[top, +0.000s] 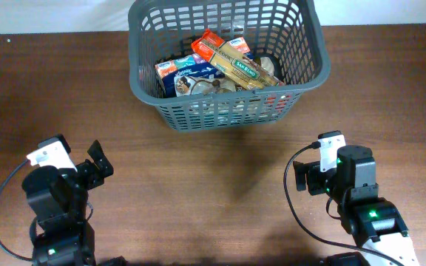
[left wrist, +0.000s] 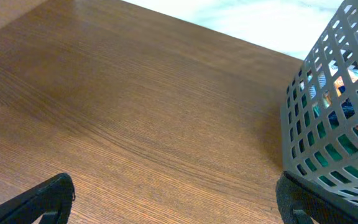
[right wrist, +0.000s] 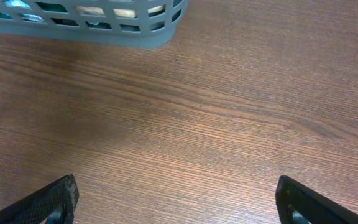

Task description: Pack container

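Observation:
The container, a dark grey lattice-sided basket (top: 228, 111), stands at the back middle of the wooden table. It holds several grocery packets, among them an orange and tan one (top: 231, 60) and a blue and white one (top: 187, 74). The basket's corner shows in the left wrist view (left wrist: 328, 118) and its lower rim in the right wrist view (right wrist: 92, 28). My left gripper (top: 95, 166) is open and empty at the front left. My right gripper (top: 305, 177) is open and empty at the front right. Both are well short of the basket.
Bare brown wood (top: 205, 192) lies between the two arms. A white surface (top: 50, 15) runs behind the table's back edge. Black cables loop beside each arm base.

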Available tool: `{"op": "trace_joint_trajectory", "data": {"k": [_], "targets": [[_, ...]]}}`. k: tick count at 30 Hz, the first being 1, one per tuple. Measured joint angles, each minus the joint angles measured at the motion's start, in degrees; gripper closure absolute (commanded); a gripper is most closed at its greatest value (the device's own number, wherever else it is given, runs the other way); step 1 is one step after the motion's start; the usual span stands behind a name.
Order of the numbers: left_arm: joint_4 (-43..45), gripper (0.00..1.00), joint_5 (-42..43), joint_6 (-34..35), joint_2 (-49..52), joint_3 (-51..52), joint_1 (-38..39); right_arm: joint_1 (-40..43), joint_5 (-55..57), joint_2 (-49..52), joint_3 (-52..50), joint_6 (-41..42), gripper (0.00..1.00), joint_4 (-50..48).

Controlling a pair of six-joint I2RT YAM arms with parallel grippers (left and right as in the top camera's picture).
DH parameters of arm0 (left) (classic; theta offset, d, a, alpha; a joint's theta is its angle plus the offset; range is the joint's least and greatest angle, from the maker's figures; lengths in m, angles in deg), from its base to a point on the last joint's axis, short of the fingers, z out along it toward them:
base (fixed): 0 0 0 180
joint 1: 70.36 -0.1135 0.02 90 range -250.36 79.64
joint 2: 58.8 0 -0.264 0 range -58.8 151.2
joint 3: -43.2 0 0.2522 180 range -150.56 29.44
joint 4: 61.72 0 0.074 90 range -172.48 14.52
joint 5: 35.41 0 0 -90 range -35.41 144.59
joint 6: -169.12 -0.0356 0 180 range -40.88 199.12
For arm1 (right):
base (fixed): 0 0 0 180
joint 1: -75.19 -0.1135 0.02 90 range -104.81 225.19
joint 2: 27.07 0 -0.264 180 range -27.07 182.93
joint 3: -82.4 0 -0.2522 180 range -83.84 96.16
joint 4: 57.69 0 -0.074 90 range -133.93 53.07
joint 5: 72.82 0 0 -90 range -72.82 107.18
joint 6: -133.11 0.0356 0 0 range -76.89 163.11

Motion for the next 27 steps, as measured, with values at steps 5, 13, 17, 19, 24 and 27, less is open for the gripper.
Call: {"op": "trace_joint_trajectory", "data": {"k": [5,13,17,19,24,27], "targets": [[0.0,0.01,0.0,0.0,0.0,0.0,0.0,0.0,0.0,0.0,0.0,0.02,0.01,0.0],[0.0,0.01,0.0,0.0,0.0,0.0,0.0,0.0,0.0,0.0,0.0,0.04,0.01,0.0],[0.0,0.01,0.0,0.0,0.0,0.0,0.0,0.0,0.92,0.02,0.0,-0.35,0.01,0.42],[0.0,0.01,0.0,0.0,0.0,0.0,0.0,0.0,1.55,0.26,0.0,-0.42,0.01,0.46],[0.0,0.01,0.0,0.0,0.0,0.0,0.0,0.0,2.36,2.14,0.0,-0.46,0.01,0.46],[0.0,0.01,0.0,0.0,0.0,0.0,0.0,0.0,2.89,3.65,0.0,-0.48,0.01,-1.42]]}}
